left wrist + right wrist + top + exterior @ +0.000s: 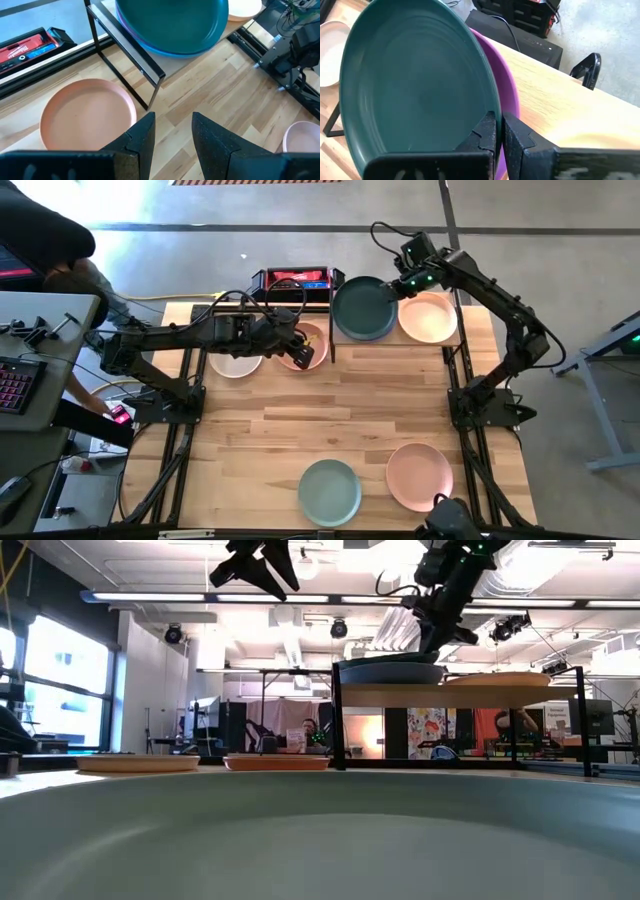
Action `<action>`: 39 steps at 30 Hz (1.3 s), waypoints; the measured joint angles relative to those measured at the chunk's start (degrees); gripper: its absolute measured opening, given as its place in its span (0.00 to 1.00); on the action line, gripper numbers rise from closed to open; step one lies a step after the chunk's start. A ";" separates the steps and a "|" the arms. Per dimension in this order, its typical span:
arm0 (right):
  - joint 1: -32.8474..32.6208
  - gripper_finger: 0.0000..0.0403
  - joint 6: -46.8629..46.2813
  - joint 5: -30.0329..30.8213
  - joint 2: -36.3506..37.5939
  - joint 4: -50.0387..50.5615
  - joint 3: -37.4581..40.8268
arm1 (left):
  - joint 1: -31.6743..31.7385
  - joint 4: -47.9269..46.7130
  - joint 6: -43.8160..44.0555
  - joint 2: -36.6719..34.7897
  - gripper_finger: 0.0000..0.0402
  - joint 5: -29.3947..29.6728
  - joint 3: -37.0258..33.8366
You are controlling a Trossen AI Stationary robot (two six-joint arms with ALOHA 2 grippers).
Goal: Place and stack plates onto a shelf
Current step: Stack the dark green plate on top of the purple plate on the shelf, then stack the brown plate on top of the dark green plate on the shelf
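- High view: small raised light-wood shelf on thin black posts (447, 341) stands at the far edge of the table, right of centre. On its left half is a stack topped by a round dark green matte plate (364, 308); on its right half, a cream plate (429, 318).
- Right gripper (406, 282) is at the dark green plate's far-right rim, fingers pinched fully together on the rim edge. Right wrist view shows a purple plate (506, 90) directly beneath.
- Left gripper (296, 342) hovers above a salmon plate (305, 346) on the table just left of the shelf, jaws parted, holding nothing.
- A pale pink plate (236, 363) lies further left; a sage green plate (329, 491) and another pink plate (420, 476) sit near the front edge.
- Risk, by judgement: the stack sits close to the shelf's left edge; dragging the pinched rim could slide it off.
- Risk: the left arm, lifting, could clip the shelf post.
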State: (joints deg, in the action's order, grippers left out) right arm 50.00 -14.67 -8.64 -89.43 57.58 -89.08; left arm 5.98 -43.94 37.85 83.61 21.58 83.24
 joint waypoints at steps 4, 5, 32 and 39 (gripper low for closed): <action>0.00 0.02 0.24 0.18 0.00 0.02 0.00 | 0.00 0.00 0.02 0.00 0.29 0.00 0.00; 0.00 0.03 0.27 0.18 0.00 0.03 0.00 | -0.02 0.00 0.01 0.00 0.29 0.00 0.00; -0.95 0.24 2.80 -11.90 2.86 8.15 -0.17 | -0.36 -4.81 0.89 0.00 0.29 -10.15 0.00; -9.95 0.24 6.70 -15.02 7.81 19.87 -0.20 | -5.67 -5.22 0.91 1.26 0.29 -16.85 -0.04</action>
State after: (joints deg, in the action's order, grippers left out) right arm 40.05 -7.97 -23.66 -81.62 77.45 -89.27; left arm 0.30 -49.17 38.76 84.88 4.73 83.20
